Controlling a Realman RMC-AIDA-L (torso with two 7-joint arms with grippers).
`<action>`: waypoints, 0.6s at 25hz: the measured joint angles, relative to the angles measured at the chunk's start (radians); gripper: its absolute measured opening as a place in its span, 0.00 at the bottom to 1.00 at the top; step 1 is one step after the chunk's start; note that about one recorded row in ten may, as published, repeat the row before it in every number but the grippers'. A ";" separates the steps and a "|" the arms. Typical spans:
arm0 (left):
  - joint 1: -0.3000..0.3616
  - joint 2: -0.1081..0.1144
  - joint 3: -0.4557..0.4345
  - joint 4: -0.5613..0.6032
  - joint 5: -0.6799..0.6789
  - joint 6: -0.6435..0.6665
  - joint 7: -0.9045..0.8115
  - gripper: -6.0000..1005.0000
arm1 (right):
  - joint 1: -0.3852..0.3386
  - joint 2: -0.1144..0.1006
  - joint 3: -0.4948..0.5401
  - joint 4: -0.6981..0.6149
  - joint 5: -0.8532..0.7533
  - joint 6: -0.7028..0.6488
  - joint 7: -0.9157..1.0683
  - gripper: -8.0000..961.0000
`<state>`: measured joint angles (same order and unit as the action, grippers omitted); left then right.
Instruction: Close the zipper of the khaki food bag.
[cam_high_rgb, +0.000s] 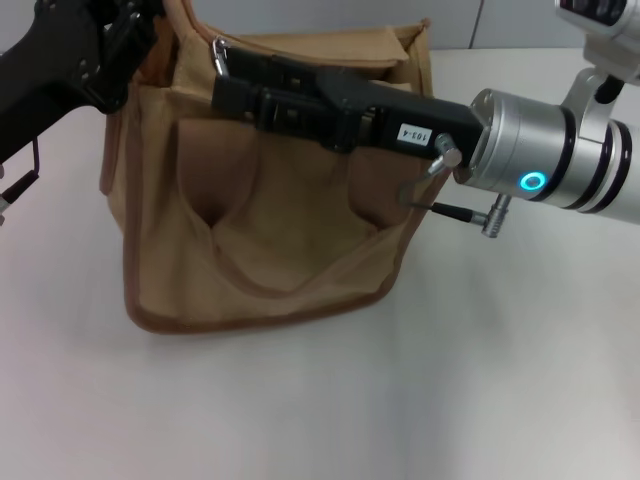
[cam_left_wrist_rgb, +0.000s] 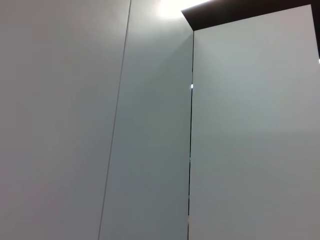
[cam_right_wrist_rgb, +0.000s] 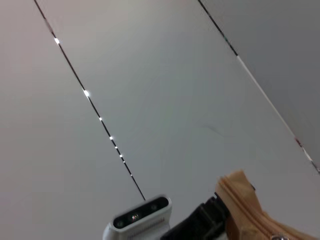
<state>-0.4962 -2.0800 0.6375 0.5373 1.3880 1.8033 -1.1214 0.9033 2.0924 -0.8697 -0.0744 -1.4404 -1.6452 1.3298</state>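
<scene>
The khaki food bag (cam_high_rgb: 270, 230) stands upright on the white table, its front with the looped handle facing me. My right gripper (cam_high_rgb: 226, 68) reaches from the right along the bag's top toward its left end. It is open beside the small silver pull tab (cam_high_rgb: 219, 50) of the zipper. The gripper's black body hides the zipper line in the head view. My left gripper (cam_high_rgb: 140, 40) is at the bag's top left corner, shut on the raised fabric there. The right wrist view shows that bag end (cam_right_wrist_rgb: 245, 210) beside the left arm's black hand (cam_right_wrist_rgb: 200, 225).
The white table (cam_high_rgb: 300, 400) spreads in front of and beside the bag. The right arm's silver wrist (cam_high_rgb: 530, 160) hangs over the bag's right end. The left wrist view shows only grey wall panels (cam_left_wrist_rgb: 150, 125).
</scene>
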 joint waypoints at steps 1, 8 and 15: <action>-0.001 0.000 0.000 -0.003 0.000 -0.004 0.005 0.05 | -0.003 0.000 -0.001 0.001 0.003 0.013 0.000 0.78; -0.001 0.000 0.002 -0.007 0.000 -0.010 0.008 0.05 | -0.021 0.000 0.002 -0.002 0.019 -0.004 0.004 0.78; -0.011 0.000 0.000 -0.030 0.000 -0.011 0.008 0.05 | -0.009 0.000 -0.001 0.013 0.016 0.017 0.014 0.78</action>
<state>-0.5072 -2.0800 0.6375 0.5072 1.3878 1.7925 -1.1136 0.8942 2.0923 -0.8710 -0.0618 -1.4247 -1.6287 1.3439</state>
